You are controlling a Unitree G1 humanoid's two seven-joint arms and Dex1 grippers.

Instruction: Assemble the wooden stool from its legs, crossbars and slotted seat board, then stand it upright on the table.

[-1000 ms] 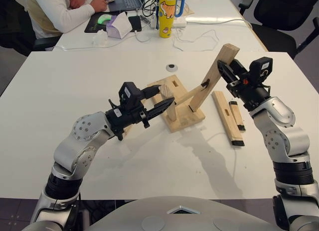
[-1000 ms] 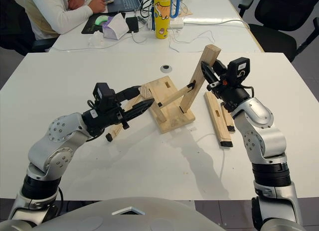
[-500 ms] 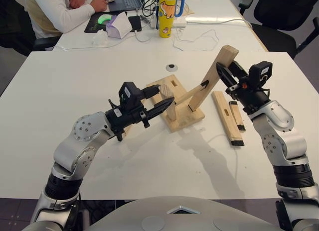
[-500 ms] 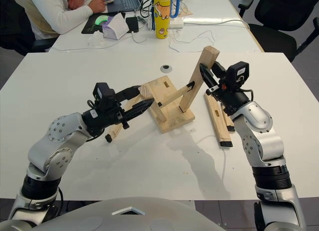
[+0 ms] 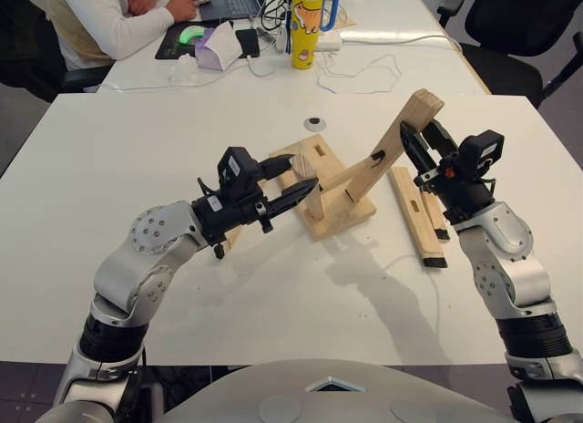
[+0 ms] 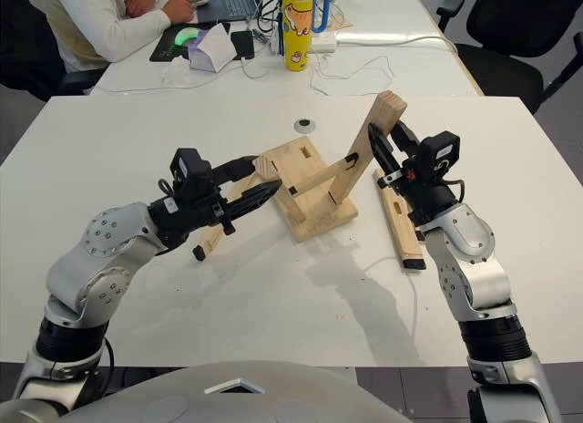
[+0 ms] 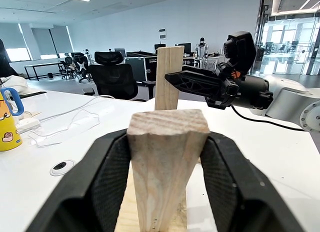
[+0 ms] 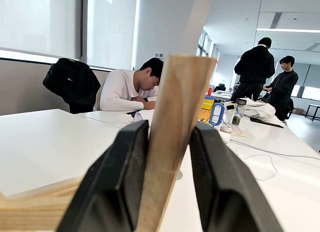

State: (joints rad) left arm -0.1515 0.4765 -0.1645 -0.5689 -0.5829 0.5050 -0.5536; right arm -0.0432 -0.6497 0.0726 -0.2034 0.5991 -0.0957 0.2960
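Observation:
The slotted seat board [image 5: 335, 211] lies flat at the table's middle. A short wooden leg [image 5: 306, 174] stands on it, and my left gripper [image 5: 299, 182] is shut on its top; the left wrist view shows that leg [image 7: 167, 157] clamped between both fingers. A second, longer leg [image 5: 397, 145] leans steeply to the right, joined to the first by a crossbar [image 5: 342, 177]. My right gripper [image 5: 412, 142] is shut on this leaning leg [image 8: 175, 142] near its upper end. A loose leg [image 5: 414, 218] and a short crossbar [image 5: 435, 215] lie flat on the table under the right arm.
Another wooden piece [image 6: 208, 241] lies below my left gripper. A cable grommet [image 5: 313, 123] sits behind the board. On the far table are a yellow bottle [image 5: 307, 26], cables and a person working at a laptop. Bare table stretches left and toward the front.
My right gripper has shifted slightly right and toward me with the leaning leg. The left gripper has kept still on the upright leg.

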